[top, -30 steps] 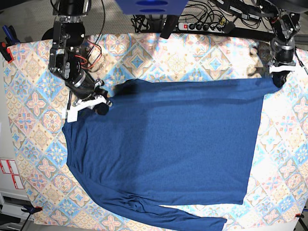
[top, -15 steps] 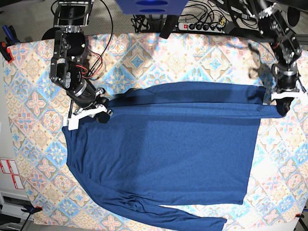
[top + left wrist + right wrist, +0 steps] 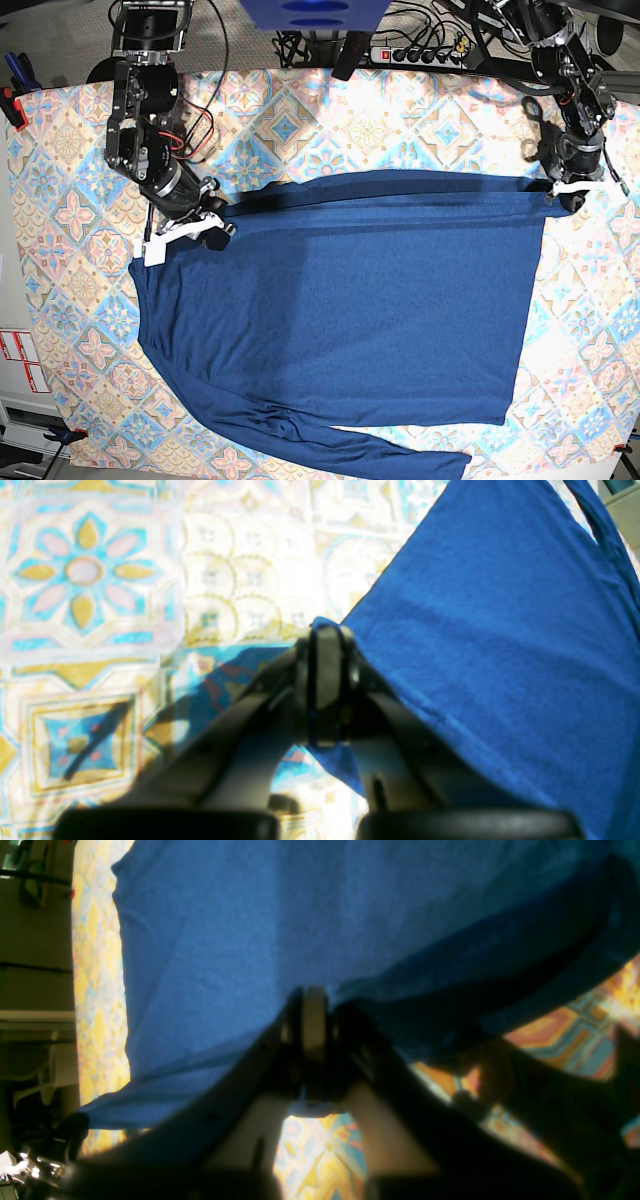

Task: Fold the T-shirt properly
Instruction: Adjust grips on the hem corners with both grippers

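Base view: one T-shirt point(image 3: 340, 310) spread flat on the patterned worktop point(image 3: 70, 200), lower sleeve at the near edge; power strip point(image 3: 425, 55) behind. Left wrist: my left claw point(image 3: 322, 680) pinching a shirt corner. Right wrist: my right claw point(image 3: 312, 1040) pressed on the shirt edge.

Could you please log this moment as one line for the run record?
left gripper: shut on T-shirt corner | right gripper: pinching T-shirt edge | T-shirt: far edge stretched between both grippers, body flat on patterned tablecloth

Left end effector point(image 3: 325, 680) clamped, right end effector point(image 3: 312, 1040) likewise
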Tool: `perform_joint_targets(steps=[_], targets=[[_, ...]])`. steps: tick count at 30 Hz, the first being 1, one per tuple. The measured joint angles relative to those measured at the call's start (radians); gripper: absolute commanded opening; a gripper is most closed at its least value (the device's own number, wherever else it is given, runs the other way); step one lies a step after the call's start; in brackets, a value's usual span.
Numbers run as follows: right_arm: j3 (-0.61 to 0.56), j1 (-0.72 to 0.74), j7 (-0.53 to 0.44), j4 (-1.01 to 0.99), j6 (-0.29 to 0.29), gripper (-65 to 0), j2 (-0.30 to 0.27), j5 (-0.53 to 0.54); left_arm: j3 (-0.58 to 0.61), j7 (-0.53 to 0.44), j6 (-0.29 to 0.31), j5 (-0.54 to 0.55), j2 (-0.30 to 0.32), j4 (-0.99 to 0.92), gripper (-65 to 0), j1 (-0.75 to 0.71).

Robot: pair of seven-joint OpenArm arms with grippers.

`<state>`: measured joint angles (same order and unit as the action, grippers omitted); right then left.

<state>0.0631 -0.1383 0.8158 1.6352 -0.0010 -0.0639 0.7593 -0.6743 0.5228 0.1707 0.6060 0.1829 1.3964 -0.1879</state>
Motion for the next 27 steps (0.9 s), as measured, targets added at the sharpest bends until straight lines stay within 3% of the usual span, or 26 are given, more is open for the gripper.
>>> perform_joint_targets(steps=[4,9,13,19,27], targets=[[0.000,-0.020,0.008,-0.011,-0.003,-49.9,-0.001,-0.004,-0.016,0.082,-0.016,0.000,0.000,-0.035,-43.7,0.015],[0.002,-0.031,0.080,-0.011,-0.003,-46.4,-0.002,-0.015,-0.037,0.123,-0.013,0.002,0.004,-0.035,-33.8,0.030],[0.005,-0.050,0.088,0.000,-0.002,-46.5,-0.003,-0.014,-0.040,0.156,-0.014,0.006,0.002,-0.031,-32.5,0.011],[0.034,-0.100,0.094,0.017,-0.002,-46.3,-0.008,-0.013,-0.039,0.184,-0.016,0.140,0.000,-0.031,-32.3,-0.065],[0.082,-0.094,0.088,0.034,-0.003,-46.2,-0.017,-0.014,-0.037,0.185,-0.014,0.154,0.000,-0.033,-32.4,-0.030]])
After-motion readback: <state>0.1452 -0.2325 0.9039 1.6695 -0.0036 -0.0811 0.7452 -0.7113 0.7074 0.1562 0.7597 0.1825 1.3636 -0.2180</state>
